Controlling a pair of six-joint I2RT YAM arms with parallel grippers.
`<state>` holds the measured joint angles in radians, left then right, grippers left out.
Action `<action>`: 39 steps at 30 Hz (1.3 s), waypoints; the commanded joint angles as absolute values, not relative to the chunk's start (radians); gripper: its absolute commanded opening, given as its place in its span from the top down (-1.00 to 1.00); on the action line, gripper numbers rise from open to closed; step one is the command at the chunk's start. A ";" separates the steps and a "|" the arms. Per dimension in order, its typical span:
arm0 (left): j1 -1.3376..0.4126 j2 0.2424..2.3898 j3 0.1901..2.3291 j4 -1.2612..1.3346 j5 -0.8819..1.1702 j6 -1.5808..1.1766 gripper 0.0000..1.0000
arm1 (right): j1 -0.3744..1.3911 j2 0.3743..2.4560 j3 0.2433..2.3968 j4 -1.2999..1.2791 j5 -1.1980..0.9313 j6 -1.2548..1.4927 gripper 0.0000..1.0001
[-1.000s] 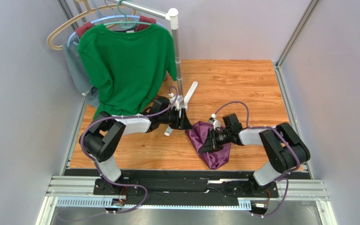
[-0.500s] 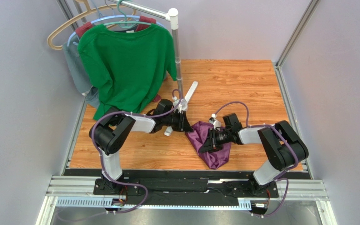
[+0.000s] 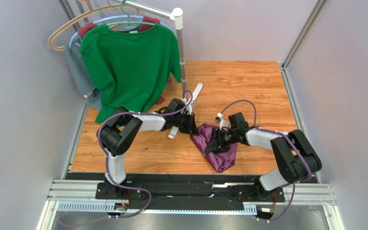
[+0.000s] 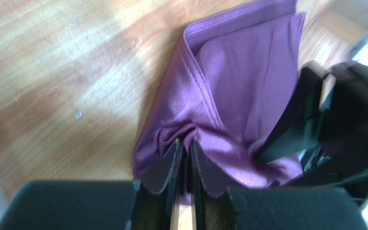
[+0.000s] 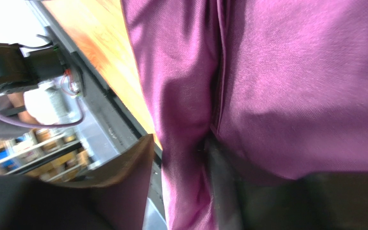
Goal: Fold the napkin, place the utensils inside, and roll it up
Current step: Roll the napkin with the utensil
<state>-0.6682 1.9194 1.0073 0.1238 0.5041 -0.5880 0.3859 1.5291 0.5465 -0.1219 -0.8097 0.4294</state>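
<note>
Purple napkin was gripped from one side.
Left claw pinched its left edge; right claw opened around a thicker bunch.

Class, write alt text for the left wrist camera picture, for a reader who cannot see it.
The left gripper pinches a bunched fold of the purple napkin, which lies crumpled on the wooden table. At the right, dark and blurred, the right gripper meets the napkin's other side.

Green T-shirt on rack
</note>
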 commanded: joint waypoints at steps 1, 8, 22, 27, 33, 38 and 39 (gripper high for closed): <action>-0.673 1.965 1.049 -0.031 0.428 -0.514 0.64 | 0.397 1.410 0.627 -0.316 -0.664 0.353 -0.07; -0.678 1.971 1.054 -0.040 0.430 -0.508 0.66 | 0.530 1.240 0.696 -0.482 -0.416 0.328 -0.25; -0.680 1.988 1.071 -0.081 0.414 -0.517 0.68 | 0.933 1.140 0.681 -0.647 0.030 0.497 -0.27; -0.678 1.993 1.074 -0.084 0.414 -0.518 0.68 | 1.002 1.201 0.683 -0.652 0.097 0.523 -0.23; -0.680 1.993 1.071 -0.084 0.413 -0.517 0.67 | 1.005 1.236 0.663 -0.635 0.115 0.526 -0.16; -0.680 1.991 1.072 -0.089 0.413 -0.515 0.68 | 1.003 1.276 0.641 -0.621 0.083 0.540 0.11; -0.680 1.988 1.071 -0.089 0.410 -0.515 0.68 | 1.002 1.279 0.638 -0.620 0.077 0.541 0.16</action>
<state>-0.6746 1.9388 1.0748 0.0093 0.4870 -0.5663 1.0004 1.2579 0.6548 -0.6437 0.0772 0.5144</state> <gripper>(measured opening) 0.164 0.455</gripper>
